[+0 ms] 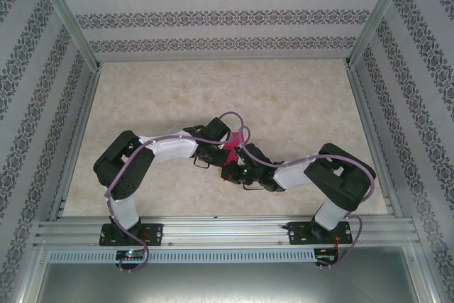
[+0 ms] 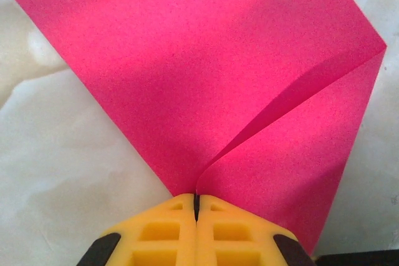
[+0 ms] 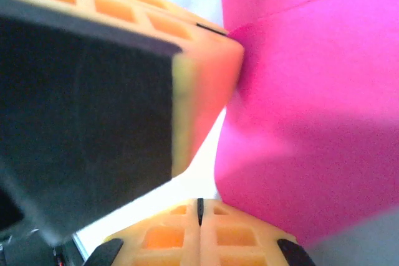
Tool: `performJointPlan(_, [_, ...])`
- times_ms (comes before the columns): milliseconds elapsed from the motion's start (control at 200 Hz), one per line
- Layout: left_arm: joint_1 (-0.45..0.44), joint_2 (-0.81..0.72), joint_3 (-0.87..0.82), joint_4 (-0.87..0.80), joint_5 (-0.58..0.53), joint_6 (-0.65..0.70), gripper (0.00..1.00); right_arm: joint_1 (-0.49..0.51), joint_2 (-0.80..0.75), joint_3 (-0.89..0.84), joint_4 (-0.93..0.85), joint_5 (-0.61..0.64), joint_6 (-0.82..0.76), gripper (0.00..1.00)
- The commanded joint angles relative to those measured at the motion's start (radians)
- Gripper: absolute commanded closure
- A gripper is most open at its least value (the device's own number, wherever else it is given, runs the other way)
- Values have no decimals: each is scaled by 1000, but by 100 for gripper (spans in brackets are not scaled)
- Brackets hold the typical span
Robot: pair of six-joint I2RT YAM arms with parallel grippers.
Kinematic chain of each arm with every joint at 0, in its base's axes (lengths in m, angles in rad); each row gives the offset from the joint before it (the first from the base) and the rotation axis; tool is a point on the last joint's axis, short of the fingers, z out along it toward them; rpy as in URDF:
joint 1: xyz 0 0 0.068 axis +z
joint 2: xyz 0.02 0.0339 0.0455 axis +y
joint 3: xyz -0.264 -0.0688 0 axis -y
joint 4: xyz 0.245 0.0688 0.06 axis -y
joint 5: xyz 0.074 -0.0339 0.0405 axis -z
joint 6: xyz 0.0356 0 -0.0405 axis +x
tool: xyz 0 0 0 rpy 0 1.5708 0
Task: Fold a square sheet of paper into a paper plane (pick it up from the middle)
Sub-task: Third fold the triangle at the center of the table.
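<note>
Hazards, present hold: left hand pressed together on a thin bite of the square sheet of paper, at the spot where a loose fold runs into the fingers; right hand likewise pressed together, just beside the sheet's lower edge, whether nipping it cannot be told; sheet held at mid-surface between both hands. Likely faults: sheet slipping from so small a bite; tearing if the hands draw apart; soft fold setting askew, being not yet a flat crease; hands knocking, the left fingers standing close above the right. Room: pale surface bare on all sides; frame rails well apart from the work; tight only between the hands; sheet's far edges unobstructed.
</note>
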Motion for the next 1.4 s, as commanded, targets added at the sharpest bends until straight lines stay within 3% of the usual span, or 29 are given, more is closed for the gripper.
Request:
performJointPlan(0, [-5,58,-11,-6,6,19,100,-42,-127,-18,-90,17,-44,100])
performJointPlan(210, [-4,56,-9,-10,6,21,100,-142,-191,13,-185,-20,-101,100])
performJointPlan(485, [-6,61,-4,-11,12,21,100,-164,-42,109,-99,-104,-84,100])
performJointPlan(724, [-4,56,-8,-12,4,21,100,-171,62,67,-116,-32,-80,100])
performJointPlan(869, [-4,62,-7,-12,4,21,100,-172,115,40,-52,-49,-59,100])
performJointPlan(1394, [-4,66,1,-15,7,22,100,-176,-49,31,-85,-65,-56,100])
